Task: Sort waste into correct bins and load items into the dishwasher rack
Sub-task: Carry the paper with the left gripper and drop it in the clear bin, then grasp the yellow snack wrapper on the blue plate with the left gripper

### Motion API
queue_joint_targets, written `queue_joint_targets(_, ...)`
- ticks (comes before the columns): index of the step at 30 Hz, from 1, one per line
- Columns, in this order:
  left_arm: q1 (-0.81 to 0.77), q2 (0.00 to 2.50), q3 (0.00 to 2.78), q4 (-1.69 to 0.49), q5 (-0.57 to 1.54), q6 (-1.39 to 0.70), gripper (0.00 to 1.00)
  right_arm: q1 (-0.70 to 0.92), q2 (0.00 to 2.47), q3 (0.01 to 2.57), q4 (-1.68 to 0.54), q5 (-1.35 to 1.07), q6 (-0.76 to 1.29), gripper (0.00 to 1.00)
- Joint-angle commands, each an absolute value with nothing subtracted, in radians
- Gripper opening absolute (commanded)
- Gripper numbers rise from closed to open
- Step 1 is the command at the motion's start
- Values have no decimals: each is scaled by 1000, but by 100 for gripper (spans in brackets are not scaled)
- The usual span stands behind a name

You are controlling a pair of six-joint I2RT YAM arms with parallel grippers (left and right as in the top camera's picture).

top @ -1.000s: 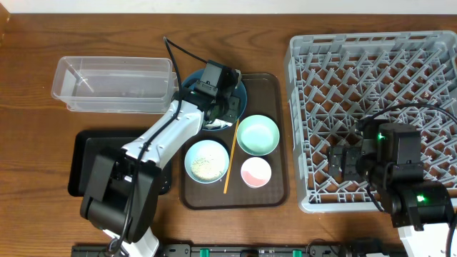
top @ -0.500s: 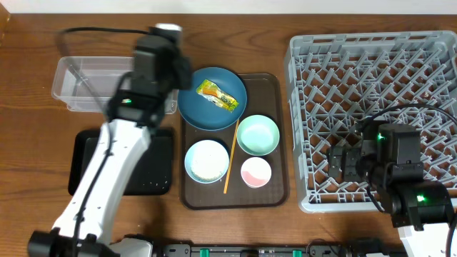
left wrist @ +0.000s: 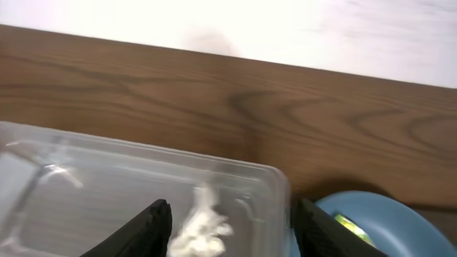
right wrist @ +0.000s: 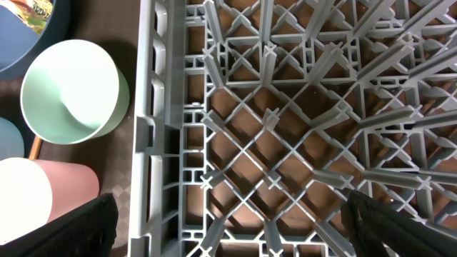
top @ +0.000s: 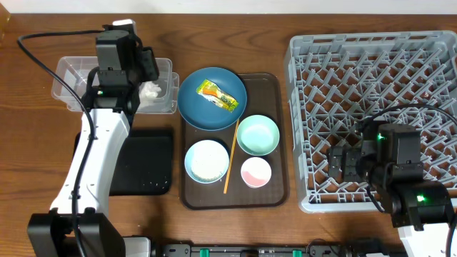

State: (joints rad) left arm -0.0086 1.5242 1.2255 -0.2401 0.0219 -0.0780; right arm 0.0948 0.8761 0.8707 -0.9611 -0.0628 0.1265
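— Tissue [left wrist: 203,227] first: where is it?
— Inside the clear tub [top: 86,86], near its right end, white and crumpled on the tub's floor.
— How much room is there around that tub?
— Its right end stands just beside the rim of the dark-blue plate [top: 203,114]. Bare worktop [top: 28,157] lies to its left. The black tray [top: 146,168] sits in front of it, with a strip of wood between them. Only a slim gap separates the brown tray [top: 277,187] from the rack [top: 371,71].
— And the left pincer [left wrist: 232,218]?
— It hangs over the tub's right end, released, its jaws parted wider than the tissue, which lies below and between them. Nothing is gripped. I cannot tell whether one finger brushes the tissue.
— The right pincer [right wrist: 228,218]?
— It is spread wide and empty above the rack, close to the rack's left wall. The mint-green bowl [right wrist: 68,93] and pink bowl [right wrist: 71,189] are just beyond that wall.
— What is hidden or unclear?
— From above, the left arm covers part of the black tray, and the rack is cut off at the right edge. The snack wrapper [top: 218,95] lies on the plate. The wooden stick [top: 230,160] lies on the brown tray between the bowls. The pale-blue bowl [top: 207,160] looks whitish inside, and I cannot tell whether that is rice.
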Motion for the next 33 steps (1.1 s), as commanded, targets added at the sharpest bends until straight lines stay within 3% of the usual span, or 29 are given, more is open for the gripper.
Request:
queue_joint_targets(1,-37,1516,1234,-268,216,-73,58,91,871,888,-962,-56,134,99)
queue_joint_targets(10,-200,1607,1216,-324,239,-114,66,91,871,888,-962,-57,134,99)
queue_joint_targets(21,-306,1842,1216,-304,239,-558,67,91,871,888,-964,-57,134,99)
queue_joint_targets(33,-327,1937,1216,-263,224,-607,67,91,871,888,-964,-57,134,99)
